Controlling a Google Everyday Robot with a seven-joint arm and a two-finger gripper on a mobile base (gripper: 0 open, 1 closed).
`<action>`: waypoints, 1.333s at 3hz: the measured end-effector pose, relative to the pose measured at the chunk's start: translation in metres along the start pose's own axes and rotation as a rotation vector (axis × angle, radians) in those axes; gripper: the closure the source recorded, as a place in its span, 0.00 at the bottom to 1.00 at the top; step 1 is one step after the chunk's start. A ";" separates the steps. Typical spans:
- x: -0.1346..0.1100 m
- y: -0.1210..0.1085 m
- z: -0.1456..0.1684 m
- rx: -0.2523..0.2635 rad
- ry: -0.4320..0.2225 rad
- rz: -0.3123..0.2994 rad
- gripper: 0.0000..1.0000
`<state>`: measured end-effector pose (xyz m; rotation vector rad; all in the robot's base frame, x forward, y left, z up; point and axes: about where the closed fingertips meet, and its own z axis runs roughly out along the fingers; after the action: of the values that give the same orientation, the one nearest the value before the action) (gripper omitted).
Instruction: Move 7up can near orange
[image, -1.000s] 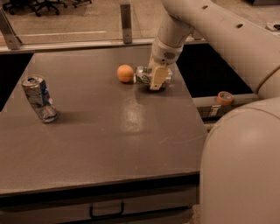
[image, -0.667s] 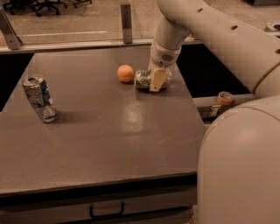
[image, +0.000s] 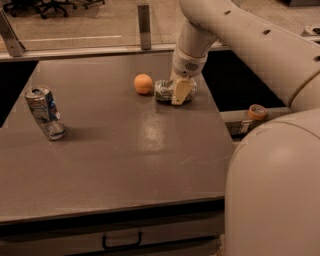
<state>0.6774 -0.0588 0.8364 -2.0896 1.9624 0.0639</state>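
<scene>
Change: claw (image: 175, 94) now opening, letting go of 7up can (image: 162, 91) just beside orange (image: 143, 83) on table (image: 125, 165).

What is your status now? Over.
Gripper low on the 7up can, far right of table. 7up can rests close beside the orange. Nothing between them.

Cream arm (image: 235, 30), tan claw (image: 173, 94) over table (image: 125, 160)

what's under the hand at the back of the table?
The dented silver-and-green 7up can, on the grey table close beside the small round orange. The hand covers part of the can, so that part cannot be seen.
</scene>
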 end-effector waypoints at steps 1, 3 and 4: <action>0.002 0.002 0.002 -0.005 0.009 0.008 0.00; 0.012 0.004 -0.014 0.013 -0.048 0.043 0.00; 0.029 0.012 -0.068 0.114 -0.158 0.098 0.00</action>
<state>0.6569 -0.1026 0.8938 -1.8573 1.9263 0.1294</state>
